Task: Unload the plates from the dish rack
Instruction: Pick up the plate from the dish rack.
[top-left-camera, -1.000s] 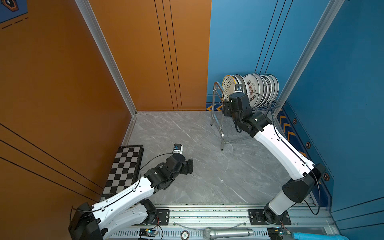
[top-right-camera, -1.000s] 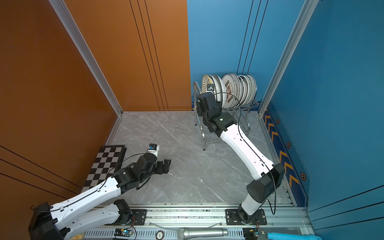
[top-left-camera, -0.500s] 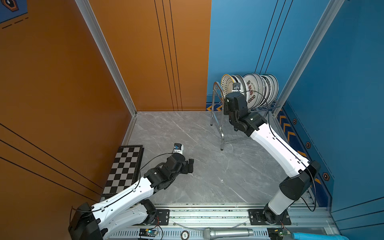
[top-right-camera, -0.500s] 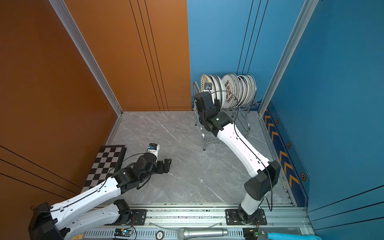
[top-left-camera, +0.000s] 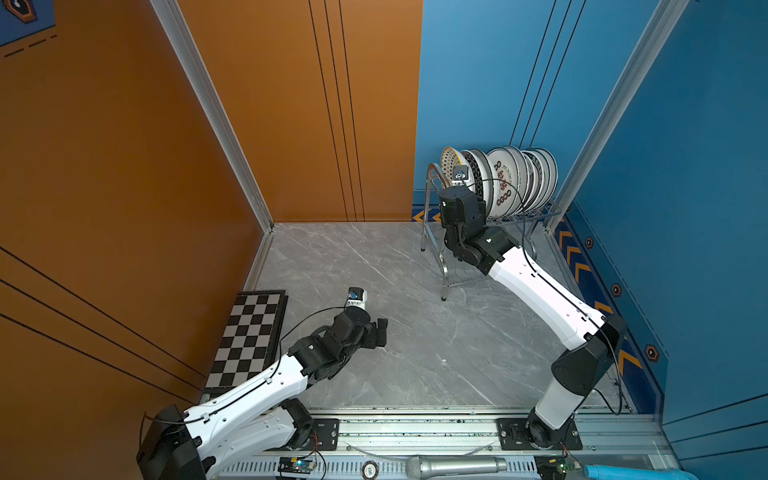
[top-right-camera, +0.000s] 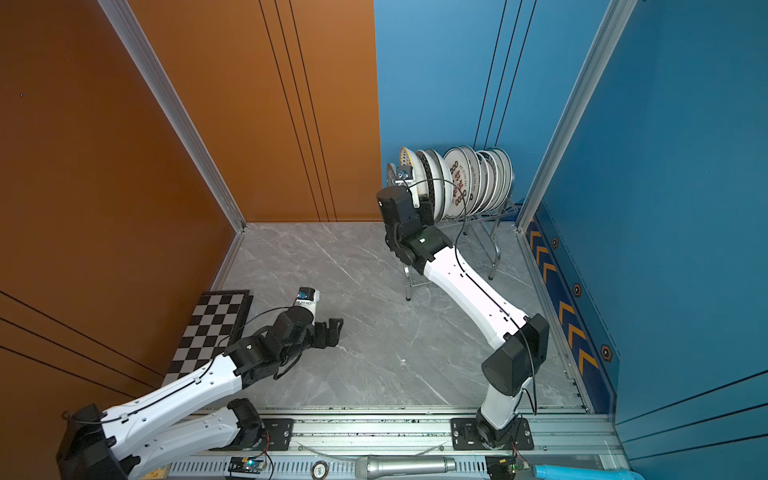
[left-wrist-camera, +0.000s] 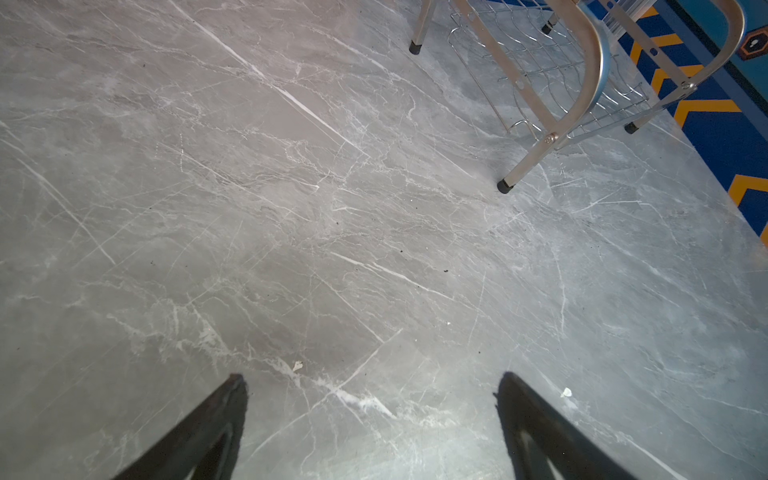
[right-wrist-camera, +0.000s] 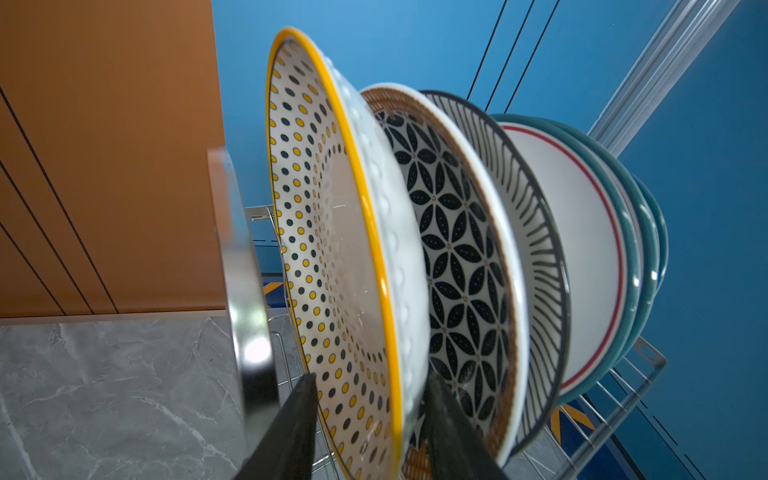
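Right wrist view, lower centre: right gripper narrowed astride yellow-rimmed dotted plate in dish rack; pinch unconfirmed. First lift likely next. Left gripper spread, empty.

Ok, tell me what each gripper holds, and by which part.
Left gripper: nothing, open. Right gripper straddles the rim of the yellow-rimmed dotted white ceramic plate; whether it grips cannot be told.

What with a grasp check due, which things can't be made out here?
- Right tool: straddles the yellow-rimmed plate; contact unclear, blurred in the right wrist view, hidden by the right arm in both top views.
- Plates: exact count; rear ones overlap in both top views.
- Left tool: finger bases cut off by the left wrist view's edge.
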